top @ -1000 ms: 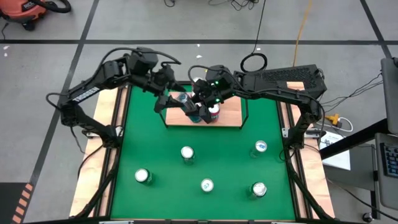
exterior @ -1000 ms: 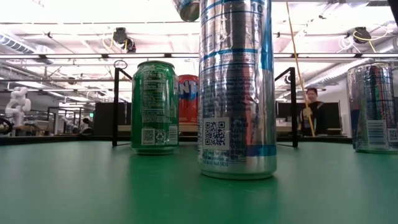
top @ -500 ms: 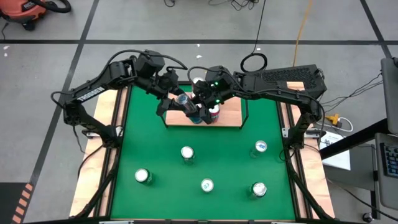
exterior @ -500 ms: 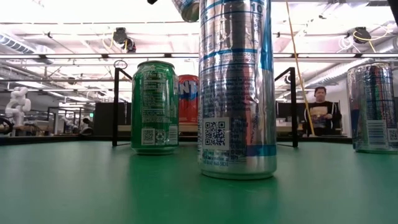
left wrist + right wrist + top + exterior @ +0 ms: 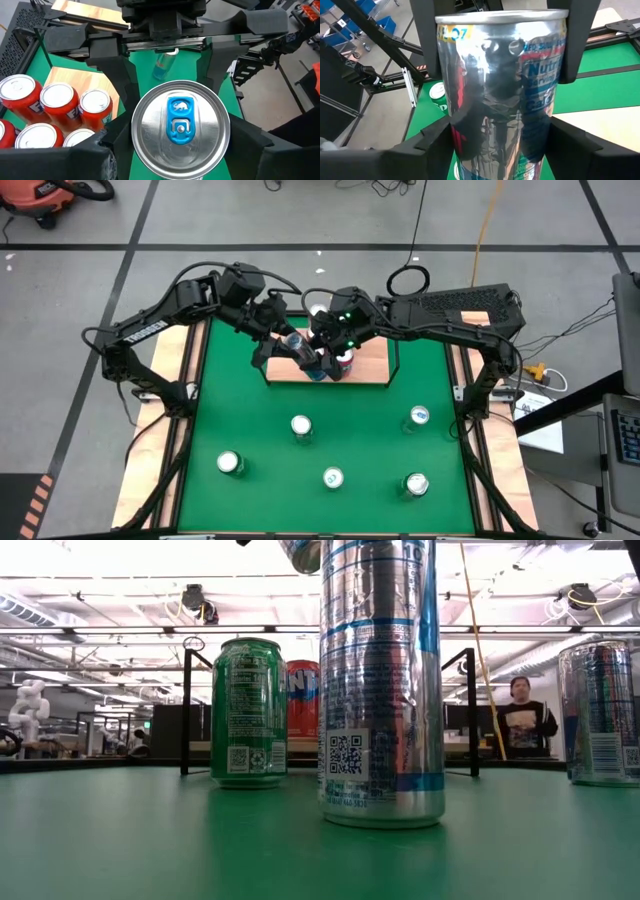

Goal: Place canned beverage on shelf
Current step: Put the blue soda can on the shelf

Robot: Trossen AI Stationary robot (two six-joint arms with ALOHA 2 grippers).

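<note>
High view, both end effectors (left (image 5: pixel 290 340), right (image 5: pixel 322 356)) clamping one can (image 5: pixel 305 352) above shelf (image 5: pixel 368 365)

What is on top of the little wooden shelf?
Red cans stand packed together on the shelf. Both tools, left and right, hold one silver can above it, hiding part of the board.

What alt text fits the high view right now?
Above the shelf, the left gripper and the right gripper both grip one silver can. Five more cans stand apart on the green mat in front of the shelf.
</note>
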